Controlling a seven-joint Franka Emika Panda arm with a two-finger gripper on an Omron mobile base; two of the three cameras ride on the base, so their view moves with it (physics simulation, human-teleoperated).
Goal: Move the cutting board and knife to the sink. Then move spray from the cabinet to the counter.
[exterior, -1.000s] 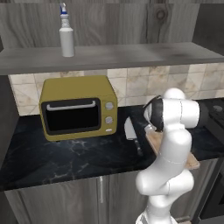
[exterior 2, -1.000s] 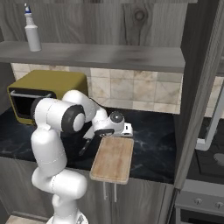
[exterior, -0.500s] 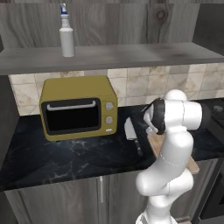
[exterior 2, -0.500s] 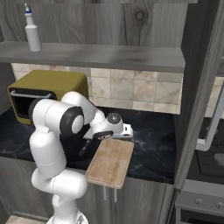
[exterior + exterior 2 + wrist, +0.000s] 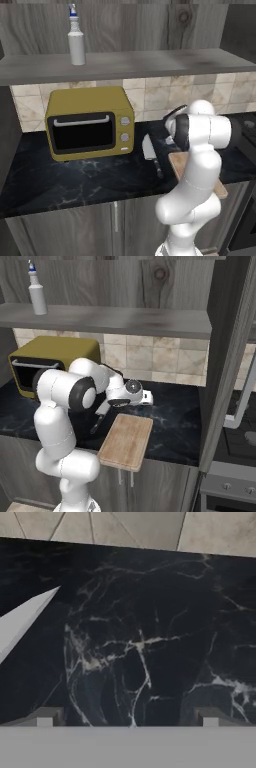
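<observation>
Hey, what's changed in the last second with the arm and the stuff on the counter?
Little changed. The arm's elbow shifted slightly, with the gripper low over the counter behind the cutting board, fingers open and empty. Cutting board, knife, yellow oven and spray on the cabinet shelf stayed put.
</observation>
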